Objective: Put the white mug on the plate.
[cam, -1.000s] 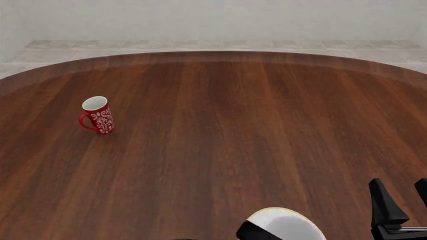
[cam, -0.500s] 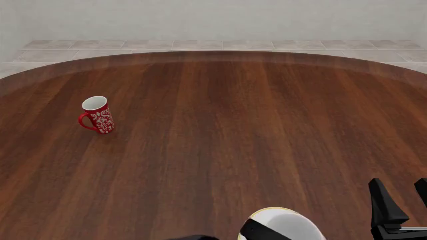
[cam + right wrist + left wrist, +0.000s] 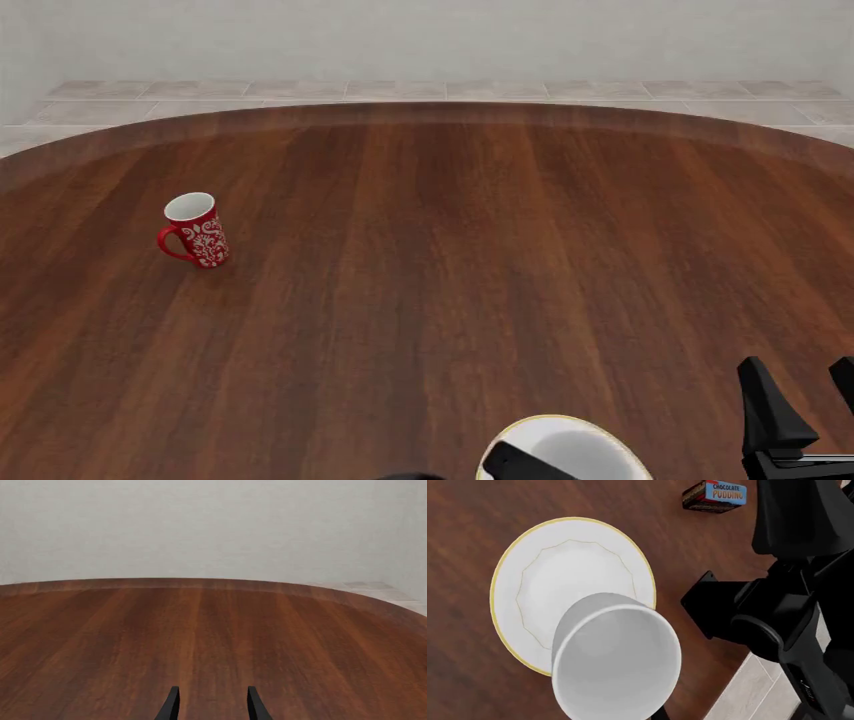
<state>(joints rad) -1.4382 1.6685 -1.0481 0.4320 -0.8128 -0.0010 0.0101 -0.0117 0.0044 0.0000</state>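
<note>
1. Even, diffuse rendered light; all views bright and sharp, without blur or edge distortion.
2. Soft sheen on the wooden table.
3. Faint shadow beside the red mug.

We see a round, dark wooden surface with lengthwise grain; beyond its curved edge at 12 o'clock, pale tiled floor meets a plain off-white wall.

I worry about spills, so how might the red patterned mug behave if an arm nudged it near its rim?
The red mug is tall and narrow, so a high push would probably tip it. Once down, its round body could roll, though the handle might stop it. Its glossy surface looks slippery.
</note>
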